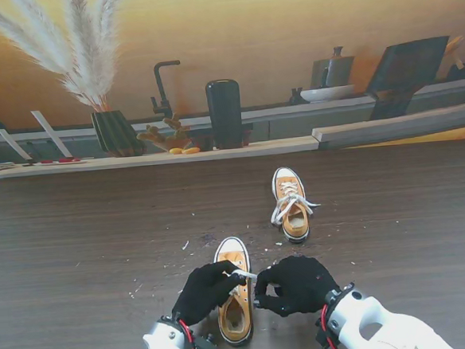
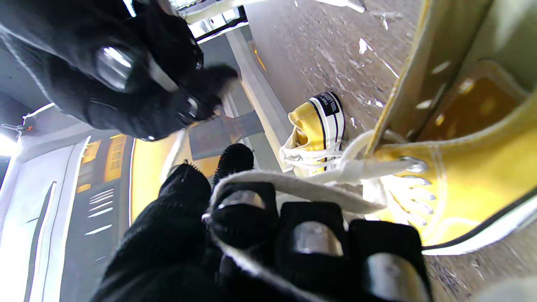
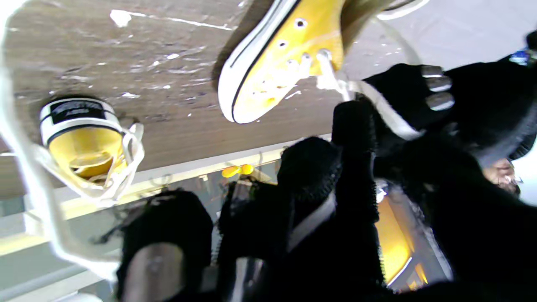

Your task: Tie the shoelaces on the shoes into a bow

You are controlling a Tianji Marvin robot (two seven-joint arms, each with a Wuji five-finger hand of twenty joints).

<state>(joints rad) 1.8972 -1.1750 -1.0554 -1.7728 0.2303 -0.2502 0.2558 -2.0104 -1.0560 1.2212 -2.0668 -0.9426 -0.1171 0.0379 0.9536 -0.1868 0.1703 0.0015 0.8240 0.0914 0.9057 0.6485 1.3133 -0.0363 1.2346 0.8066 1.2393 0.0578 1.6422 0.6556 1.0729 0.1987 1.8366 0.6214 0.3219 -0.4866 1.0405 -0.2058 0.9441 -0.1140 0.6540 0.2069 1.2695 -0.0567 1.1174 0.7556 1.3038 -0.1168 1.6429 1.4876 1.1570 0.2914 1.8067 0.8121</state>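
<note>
I was looking down on a dark wood-grain table (image 1: pixel 76 225) flecked with small white scraps, with a pale shelf (image 1: pixel 175 156) along its far edge and a warm orange wall behind. On that shelf stood a ribbed pot of pampas grass (image 1: pixel 116 132), a black cylinder (image 1: pixel 224 113) and a black tap (image 1: pixel 162 87); farther right sat a white bowl (image 1: pixel 326 93).

The near shoe (image 1: pixel 235 298), yellow canvas with a white toe cap, lay close to me between my two hands, toe pointing away. My left hand (image 1: pixel 205 292), in a black glove, was closed over the shoe's left side, and in the left wrist view a flat white lace (image 2: pixel 293 184) ran from the eyelets across its curled fingers (image 2: pixel 245 214). My right hand (image 1: pixel 298 284) sat just right of the shoe, fingers curled in, and a short stretch of that lace showed between the two hands. The right wrist view showed the lace crossing my gloved fingers (image 3: pixel 356 126), though the blur kept me from telling exactly how it was pinched.

The second shoe (image 1: pixel 291 206) stood farther from me and to the right, well apart from both hands, its white laces spilling loose over its sides.
</note>
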